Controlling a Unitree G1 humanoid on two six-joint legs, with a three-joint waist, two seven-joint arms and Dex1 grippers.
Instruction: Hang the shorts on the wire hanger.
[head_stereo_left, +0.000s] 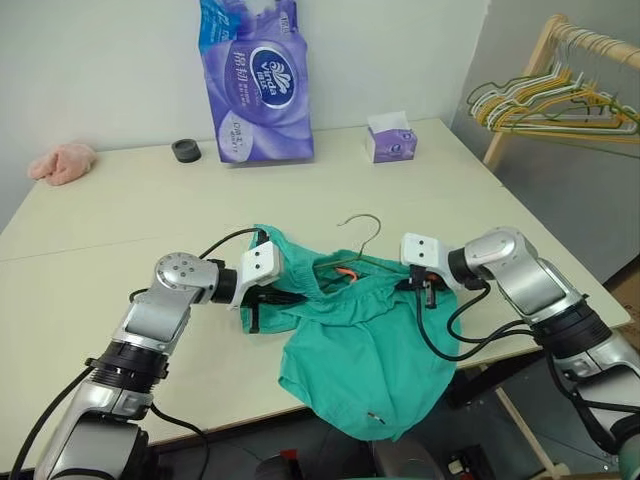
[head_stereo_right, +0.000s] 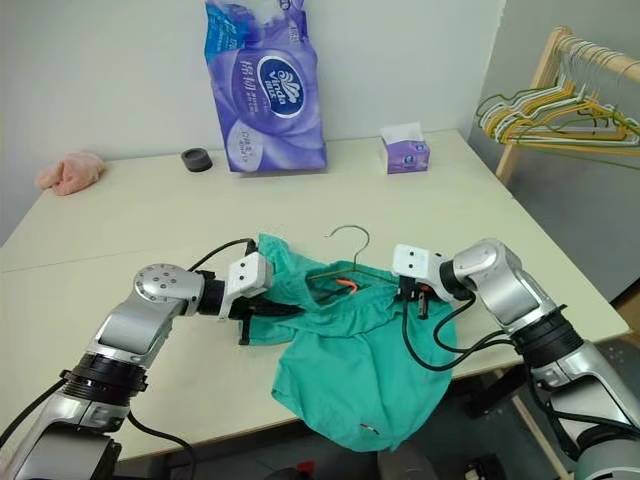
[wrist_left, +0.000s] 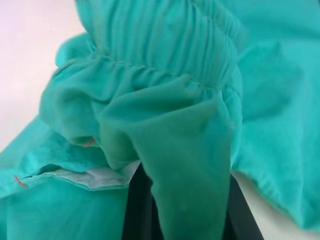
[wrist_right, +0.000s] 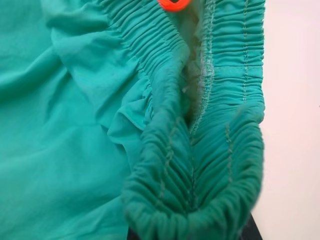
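The teal-green shorts (head_stereo_left: 360, 350) lie near the table's front edge, with their legs drooping over it. The wire hanger (head_stereo_left: 365, 225) is at the waistband. Its hook pokes out behind the waistband and its thin dark wire runs along the fabric, partly hidden. An orange-red tag (head_stereo_left: 347, 270) shows at the waistband's middle. My left gripper (head_stereo_left: 283, 298) is shut on the waistband's left end, and in the left wrist view fabric is pinched between its black fingers (wrist_left: 137, 210). My right gripper (head_stereo_left: 424, 290) is shut on the right end, where the gathered elastic (wrist_right: 200, 165) bunches up.
Along the table's back stand a purple tissue pack (head_stereo_left: 255, 85), a small tissue box (head_stereo_left: 390, 140) and a black roll (head_stereo_left: 186, 150). A pink cloth lump (head_stereo_left: 62, 160) lies at the far left. A wooden rack with bunched hangers (head_stereo_left: 560, 100) stands off the table's right side.
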